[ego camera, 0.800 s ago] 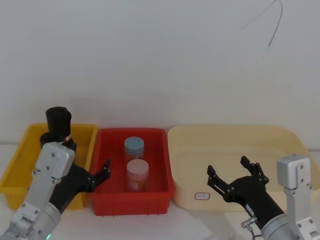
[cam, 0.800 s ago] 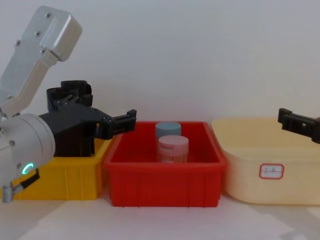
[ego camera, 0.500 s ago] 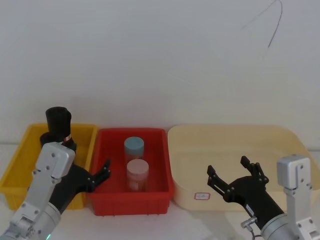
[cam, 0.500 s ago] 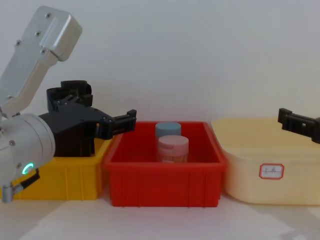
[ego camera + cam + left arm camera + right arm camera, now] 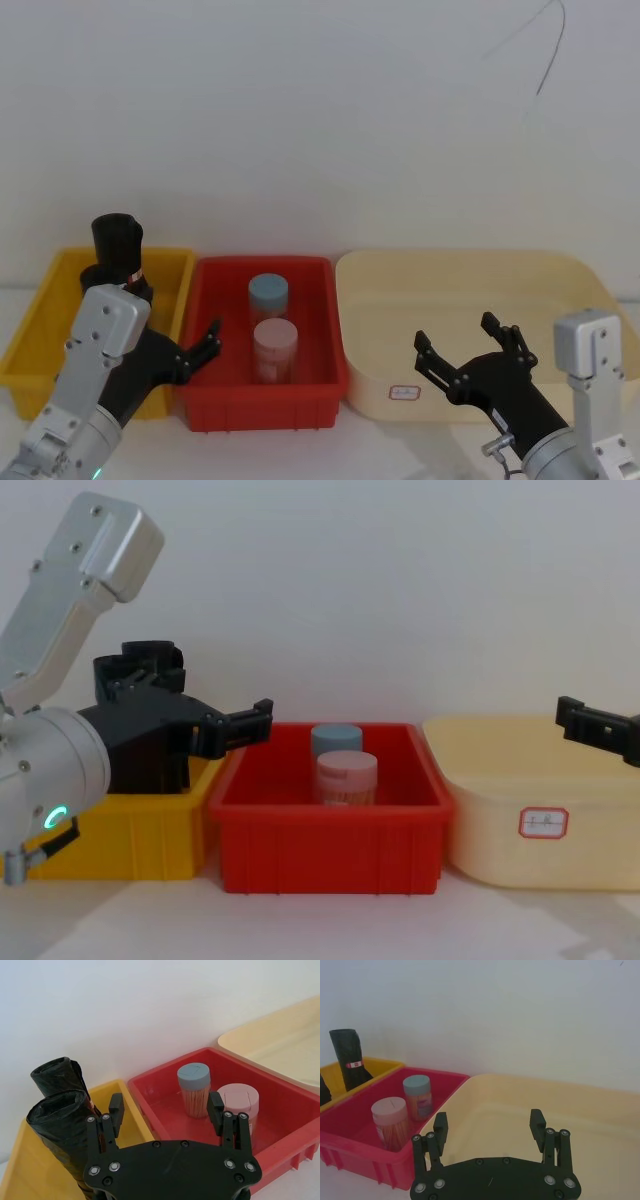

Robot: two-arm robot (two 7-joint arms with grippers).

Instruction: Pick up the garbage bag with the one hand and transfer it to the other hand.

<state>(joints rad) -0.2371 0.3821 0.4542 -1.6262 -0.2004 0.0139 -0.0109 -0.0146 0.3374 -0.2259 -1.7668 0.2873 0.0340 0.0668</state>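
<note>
Hovering with fingers spread, the left gripper (image 5: 166, 1102) faces the garbage bag (image 5: 56, 1122) beside another roll (image 5: 54, 1072); right gripper (image 5: 489, 1122) open over the cream tub.

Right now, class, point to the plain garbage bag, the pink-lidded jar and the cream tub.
garbage bag (image 5: 59, 1130), left wrist view, side of the nearer roll.
pink-lidded jar (image 5: 274, 334), head view, on its lid.
cream tub (image 5: 490, 815), chest view, front wall.

Garbage bag (image 5: 57, 1120) in leftmost bin (image 5: 25, 1160)
</note>
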